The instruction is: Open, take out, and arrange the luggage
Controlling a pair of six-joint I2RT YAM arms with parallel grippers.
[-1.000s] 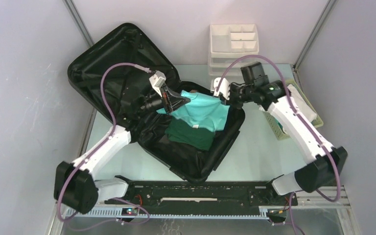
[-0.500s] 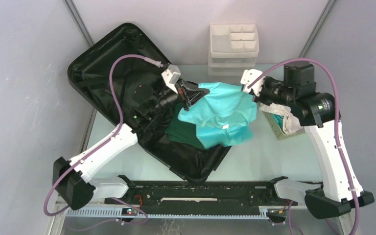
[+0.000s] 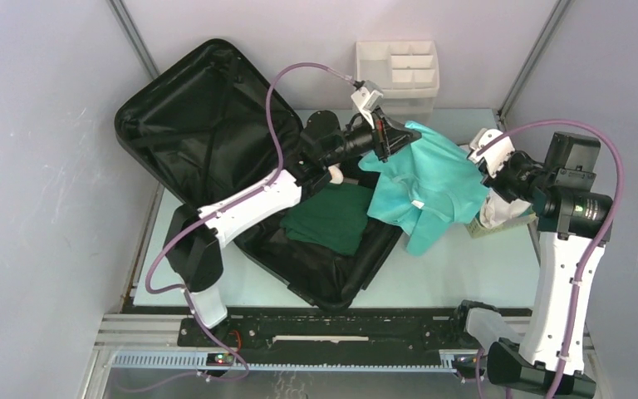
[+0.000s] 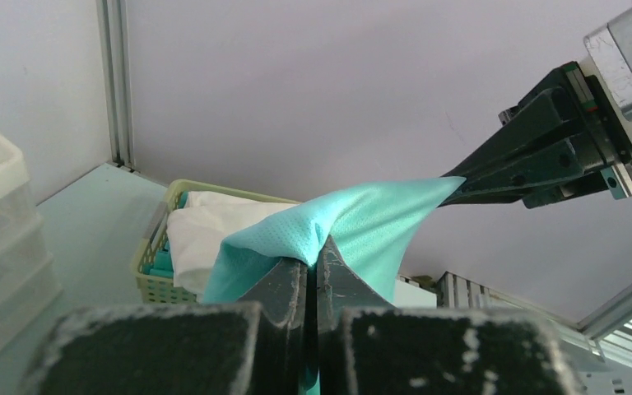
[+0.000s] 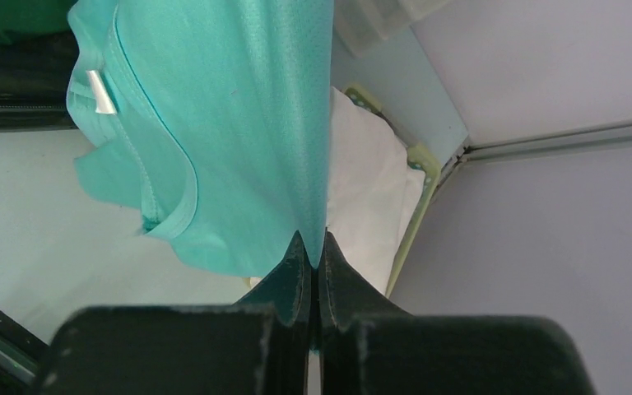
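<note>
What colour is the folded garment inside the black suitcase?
The folded garment is dark green, clearest in top external view.

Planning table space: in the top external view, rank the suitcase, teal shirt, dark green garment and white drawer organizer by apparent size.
1. luggage
2. teal shirt
3. dark green garment and white drawer organizer: about alike, left unranked.

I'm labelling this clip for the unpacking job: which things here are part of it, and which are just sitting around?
In the job:
black suitcase, lying open
turquoise shirt, pinched by left gripper and right gripper
dark green garment inside the case

Standing by:
white drawer organizer
pale yellow basket holding a white cloth, possibly a drop spot
</note>
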